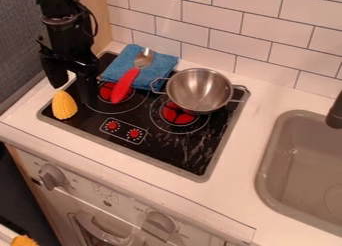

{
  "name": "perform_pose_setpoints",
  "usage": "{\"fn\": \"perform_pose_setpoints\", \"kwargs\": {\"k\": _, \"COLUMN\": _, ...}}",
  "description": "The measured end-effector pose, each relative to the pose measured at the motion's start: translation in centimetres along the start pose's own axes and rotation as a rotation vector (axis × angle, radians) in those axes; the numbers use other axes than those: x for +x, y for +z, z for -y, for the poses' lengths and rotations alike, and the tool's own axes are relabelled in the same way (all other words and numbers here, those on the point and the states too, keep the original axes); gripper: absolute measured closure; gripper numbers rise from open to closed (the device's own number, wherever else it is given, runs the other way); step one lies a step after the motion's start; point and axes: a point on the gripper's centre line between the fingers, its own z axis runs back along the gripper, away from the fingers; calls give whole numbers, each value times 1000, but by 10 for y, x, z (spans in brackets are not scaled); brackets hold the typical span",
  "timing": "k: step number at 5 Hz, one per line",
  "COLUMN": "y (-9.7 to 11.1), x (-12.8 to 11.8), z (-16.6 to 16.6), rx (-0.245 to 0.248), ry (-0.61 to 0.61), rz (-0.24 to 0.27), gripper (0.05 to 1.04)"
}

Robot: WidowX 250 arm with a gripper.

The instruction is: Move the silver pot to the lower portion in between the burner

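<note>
Over the stove's left side hangs my gripper (72, 91), open, its two fingers spread above and behind the yellow corn. The silver pot (199, 91), a round metal bowl with two wire handles, is upright at the back right of the black stove top (170, 149). Its lower edge overlaps the upper part of the right burner (179, 114). The left burner (107, 92) is partly hidden by a red-handled spoon. A wide gap separates my gripper from the pot.
A blue cloth (152, 71) lies at the stove's back edge, with the spoon (123, 85) across it. The corn (64, 106) is near the left edge. Printed knobs (124, 130) mark the front. A tiled wall (257, 37) stands behind; a grey sink (267, 155) is at right.
</note>
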Motion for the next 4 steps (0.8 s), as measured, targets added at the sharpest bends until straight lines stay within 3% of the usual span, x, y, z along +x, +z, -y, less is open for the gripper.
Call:
{"fn": "perform_pose_setpoints", "kwargs": {"k": 1, "y": -8, "x": -1, "z": 3, "rx": -14, "ry": -4, "rz": -23, "gripper": 83}}
{"fn": "perform_pose_setpoints", "kwargs": {"k": 2, "y": -5, "x": 21, "z": 42, "rx": -23, "ry": -142, "rz": 1, "gripper": 83}}
{"fn": "perform_pose_setpoints", "kwargs": {"k": 4, "y": 29, "x": 71, "z": 125, "rx": 26, "ry": -471, "rz": 95, "gripper": 83}}
